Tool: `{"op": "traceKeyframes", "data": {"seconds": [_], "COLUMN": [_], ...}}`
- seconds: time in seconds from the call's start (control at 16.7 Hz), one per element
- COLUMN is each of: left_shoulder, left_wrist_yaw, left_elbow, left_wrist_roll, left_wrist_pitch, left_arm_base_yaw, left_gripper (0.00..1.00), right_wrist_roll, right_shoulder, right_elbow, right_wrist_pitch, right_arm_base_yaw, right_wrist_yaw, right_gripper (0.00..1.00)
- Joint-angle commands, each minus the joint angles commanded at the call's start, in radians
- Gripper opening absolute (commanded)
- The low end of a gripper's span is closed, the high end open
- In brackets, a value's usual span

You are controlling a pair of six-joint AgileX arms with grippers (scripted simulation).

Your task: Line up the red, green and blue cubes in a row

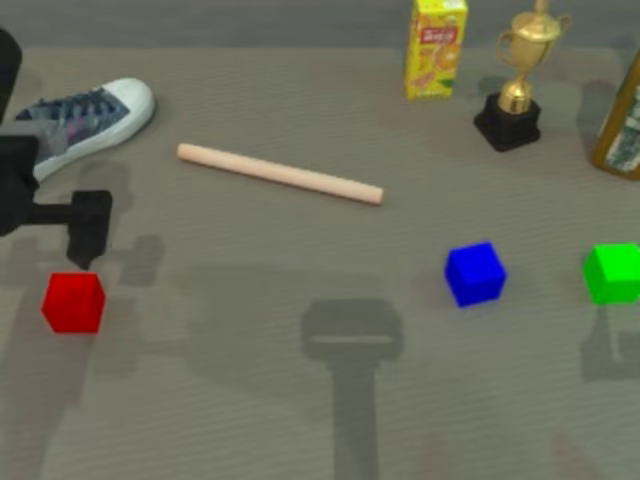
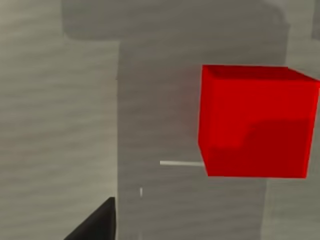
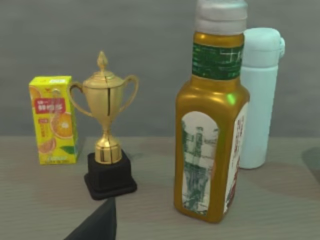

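Observation:
The red cube [image 1: 73, 302] sits near the table's left edge and fills much of the left wrist view [image 2: 255, 122]. My left gripper [image 1: 86, 250] hovers open just beyond it, nothing between its fingers; only one dark finger [image 2: 97, 225] shows in its wrist view. The blue cube [image 1: 474, 272] lies right of centre. The green cube [image 1: 612, 272] rests at the right edge, level with the blue one. My right arm is out of the top view; one finger [image 3: 97, 225] of its open gripper shows, facing the back-right clutter.
A sneaker [image 1: 90, 115] lies at the back left, with a wooden rod [image 1: 280, 173] slanting across the middle. A juice carton [image 1: 436, 48], gold trophy [image 1: 515, 85] and amber bottle [image 1: 620, 130] stand at the back right. A white flask [image 3: 260, 95] stands behind the bottle.

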Motion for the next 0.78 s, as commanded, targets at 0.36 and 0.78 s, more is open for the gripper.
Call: {"op": "traceKeyframes", "data": {"seconds": [0.36, 0.78], "left_shoulder": [0.154, 0.172], "left_wrist_yaw": [0.003, 0.003], "left_elbow": [0.121, 0.094], "left_wrist_roll": [-0.005, -0.003], "left_wrist_pitch": [-0.08, -0.039], "left_arm_base_yaw": [-0.006, -0.003], "left_gripper": [1.0, 1.0], "right_wrist_roll": [0.0, 0.0], "right_shoulder": [0.0, 0.0], "right_elbow": [0.0, 0.0], "right_wrist_pitch": [0.0, 0.0], "right_arm_base_yaw": [0.0, 0.0], "right_wrist_yaw": [0.0, 0.0], "right_gripper": [1.0, 1.0]}}
